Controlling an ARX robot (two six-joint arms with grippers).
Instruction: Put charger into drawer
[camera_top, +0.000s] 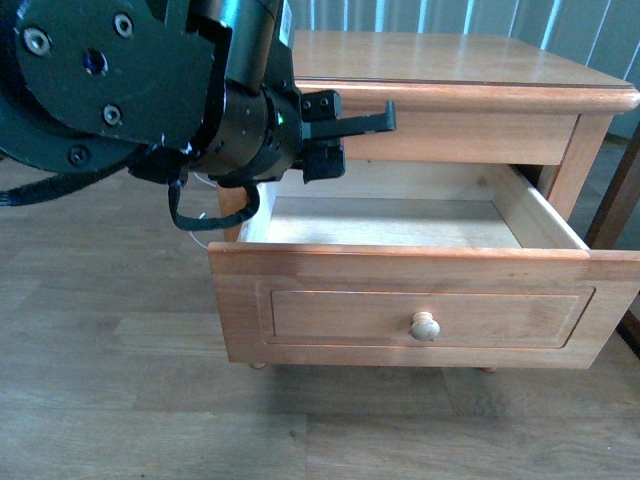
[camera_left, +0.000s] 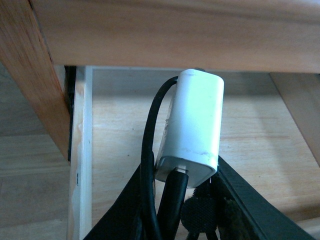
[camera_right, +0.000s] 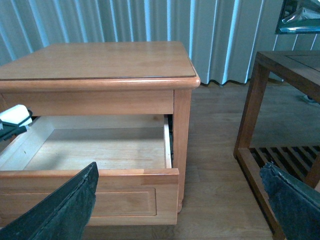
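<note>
The drawer (camera_top: 430, 315) stands pulled open from a wooden nightstand, with a round knob (camera_top: 424, 326) and a pale, bare floor (camera_top: 390, 225). My left gripper (camera_top: 340, 140) hovers over the drawer's back left corner, shut on the charger (camera_left: 192, 125), a white block with a black cord (camera_left: 150, 150) held above the drawer floor (camera_left: 260, 145). In the right wrist view the charger (camera_right: 16, 115) shows at the drawer's left edge (camera_right: 22, 142). My right gripper (camera_right: 180, 200) is open and empty, off to the right of the drawer front (camera_right: 100, 197).
The nightstand top (camera_top: 440, 60) overhangs the drawer's back. A dark wooden table with a slatted shelf (camera_right: 280, 150) stands to the right. A thin white cable (camera_top: 205, 222) lies on the wood floor left of the nightstand.
</note>
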